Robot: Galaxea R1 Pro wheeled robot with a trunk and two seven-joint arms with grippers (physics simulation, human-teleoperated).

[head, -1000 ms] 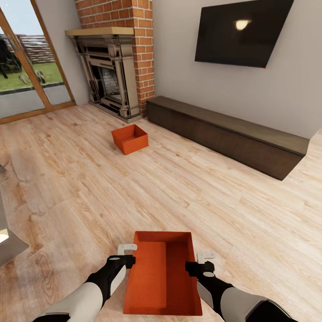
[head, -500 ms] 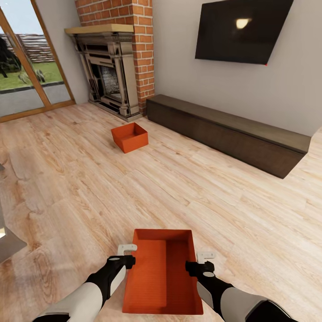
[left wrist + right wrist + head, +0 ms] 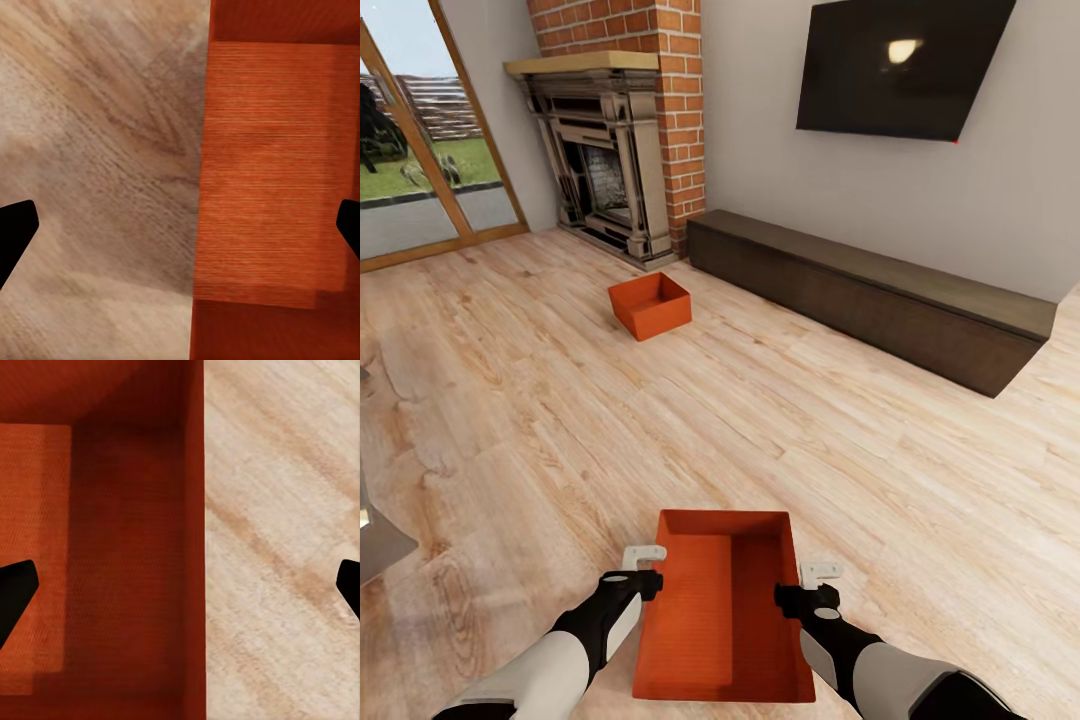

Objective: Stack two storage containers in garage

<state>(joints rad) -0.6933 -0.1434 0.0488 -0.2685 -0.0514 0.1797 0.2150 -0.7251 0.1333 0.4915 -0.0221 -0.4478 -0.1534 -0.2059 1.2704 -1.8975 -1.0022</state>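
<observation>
currently in the living room: near container (image 3: 720,610) sits low in the head view, between the two arms, over the light wood floor (image 3: 510,400); can't tell from the frames whether it's lifted or resting on the planks. left tool (image 3: 644,562) is at the bin's left long wall, right tool (image 3: 812,582) at the right long wall. in the left wrist view the left tool (image 3: 180,232) straddles that wall, one dark fingertip (image 3: 15,232) over the wood side and the other over the orange inside; fingers are spread wide apart, not pinching the wall. same on the right wrist view: right tool (image 3: 180,592) spans the near container's (image 3: 112,532) wall, fingertips (image 3: 15,596) far apart, one over the bin interior, one over the floor (image 3: 285,547). second container (image 3: 650,306) is well apart, further up the room on the planks, just in front of the brick fireplace (image 3: 610,150) and near the end of the long dark cabinet (image 3: 880,300). tv (image 3: 905,70) on the wall above the cabinet, glass door (image 3: 420,150) to the left of the fireplace.
</observation>
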